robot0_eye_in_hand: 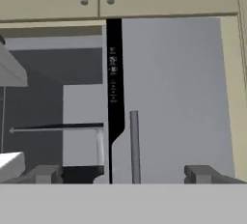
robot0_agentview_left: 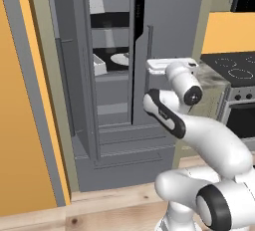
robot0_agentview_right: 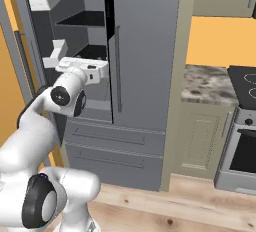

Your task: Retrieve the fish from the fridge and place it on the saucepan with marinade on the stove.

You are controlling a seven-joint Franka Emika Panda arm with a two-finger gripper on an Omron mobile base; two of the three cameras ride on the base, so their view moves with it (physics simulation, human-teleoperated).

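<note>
The fridge (robot0_agentview_left: 164, 31) stands with its left door swung wide and its right door shut, the shut door's long vertical handle (robot0_agentview_right: 117, 68) running down near the black centre strip. The arm reaches toward that gap at mid-height, and the gripper (robot0_eye_in_hand: 123, 174) has its jaws spread wide with nothing between them; in the hand view the two dark fingertips (robot0_eye_in_hand: 46, 174) sit far apart, straddling the black strip and the shut door's handle, with the open compartment to their left. Inside, black shelves (robot0_agentview_right: 82, 20) step back into the grey cavity, and white door bins (robot0_agentview_right: 44, 0) hang on the open door's inner face. On the middle shelf a round white plate (robot0_agentview_left: 119, 59) lies beside a white bin; the fish cannot be made out on the shelves from these angles. Free room lies between the open door's edge and the shut door's edge, above the grey drawers (robot0_agentview_right: 115, 148). To the right, past a beige cabinet and a speckled counter (robot0_agentview_right: 207, 83), the black stove (robot0_agentview_left: 234, 65) shows its white burner rings, well apart from the gripper.
</note>
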